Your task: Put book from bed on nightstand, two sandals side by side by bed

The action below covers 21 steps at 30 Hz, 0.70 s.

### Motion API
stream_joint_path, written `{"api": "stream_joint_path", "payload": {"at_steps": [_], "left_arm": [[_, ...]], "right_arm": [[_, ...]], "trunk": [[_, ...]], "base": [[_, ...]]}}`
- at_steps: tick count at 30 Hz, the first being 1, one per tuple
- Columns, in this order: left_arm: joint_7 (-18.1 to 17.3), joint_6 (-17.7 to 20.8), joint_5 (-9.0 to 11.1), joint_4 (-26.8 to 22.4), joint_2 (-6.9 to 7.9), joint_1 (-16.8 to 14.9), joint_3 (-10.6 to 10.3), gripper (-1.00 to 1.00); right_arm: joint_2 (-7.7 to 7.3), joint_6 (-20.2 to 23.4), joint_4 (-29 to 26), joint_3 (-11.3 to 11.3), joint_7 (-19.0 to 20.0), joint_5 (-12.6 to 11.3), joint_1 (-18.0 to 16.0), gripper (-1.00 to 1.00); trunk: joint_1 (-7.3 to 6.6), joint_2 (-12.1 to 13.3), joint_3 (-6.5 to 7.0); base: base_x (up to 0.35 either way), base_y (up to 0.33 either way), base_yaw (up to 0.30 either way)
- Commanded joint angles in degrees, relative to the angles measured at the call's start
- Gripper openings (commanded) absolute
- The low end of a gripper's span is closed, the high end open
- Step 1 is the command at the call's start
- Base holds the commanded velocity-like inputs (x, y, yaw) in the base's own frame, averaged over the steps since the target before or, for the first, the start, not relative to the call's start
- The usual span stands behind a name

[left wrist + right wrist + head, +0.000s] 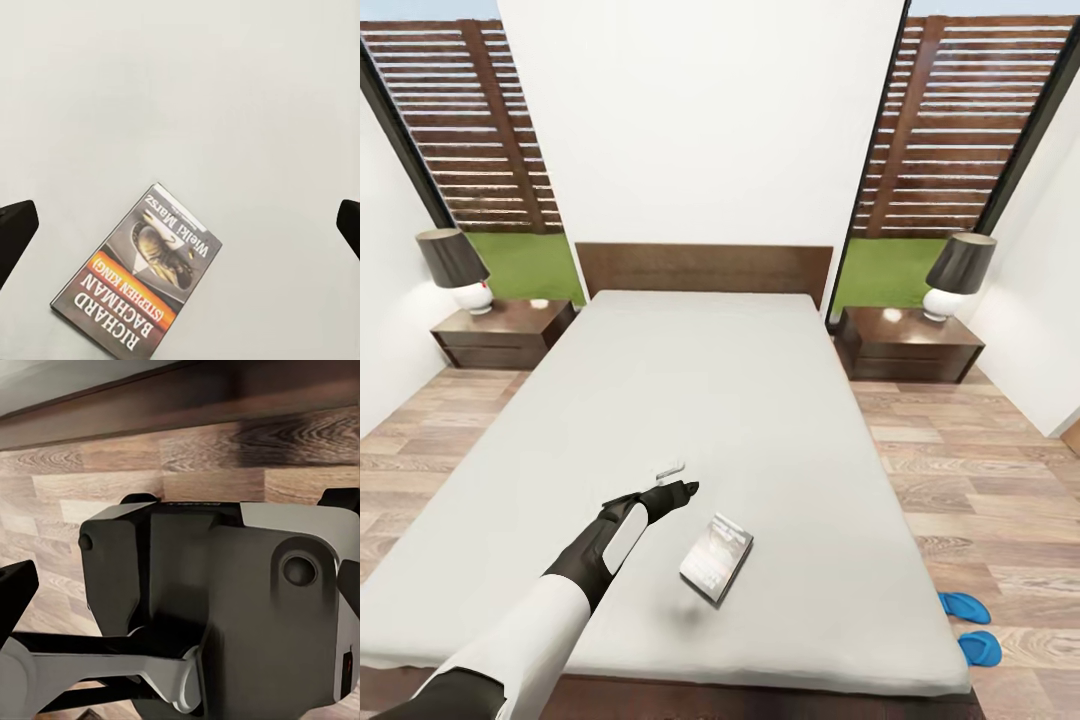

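The book [716, 558] lies flat on the light-grey mattress of the bed [760, 400], near the foot end. My left gripper [682, 478] hovers over the mattress just up-left of it, open and holding nothing. In the left wrist view the book [139, 277] shows its cover with an orange band, and the left gripper [180, 225] has its fingertips [15, 229] spread wide at the frame's sides. Two blue sandals [963, 606] [981, 648] lie on the wood floor to the right of the bed's foot, a little apart. My right gripper [180, 592] hangs open, low over the floor by the bed frame.
A dark nightstand [505, 332] with a lamp [458, 268] stands left of the headboard, and another nightstand [908, 343] with a lamp [955, 275] stands on the right. Wood floor runs along both sides of the bed. Part of my own body [225, 607] sits in front of the right wrist camera.
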Motion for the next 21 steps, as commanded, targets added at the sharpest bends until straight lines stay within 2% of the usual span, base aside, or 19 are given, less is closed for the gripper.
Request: {"api": "stream_joint_path", "payload": {"at_steps": [1, 21], "left_arm": [[0.31, 0.20, 0.53, -0.08, 0.03, -0.03, -0.16, 1.00], [0.31, 0.20, 0.53, -0.08, 0.03, -0.03, -0.16, 1.00]], "right_arm": [[-0.03, 0.28, 0.22, -0.43, 0.20, -0.10, -0.09, 1.00], [-0.03, 0.28, 0.22, -0.41, 0.20, -0.10, -0.09, 1.00]], "trunk": [[0.01, -0.06, -0.16], [0.01, -0.06, -1.96]], "base": [[0.000, 0.000, 0.000], [0.000, 0.000, 0.000]]}}
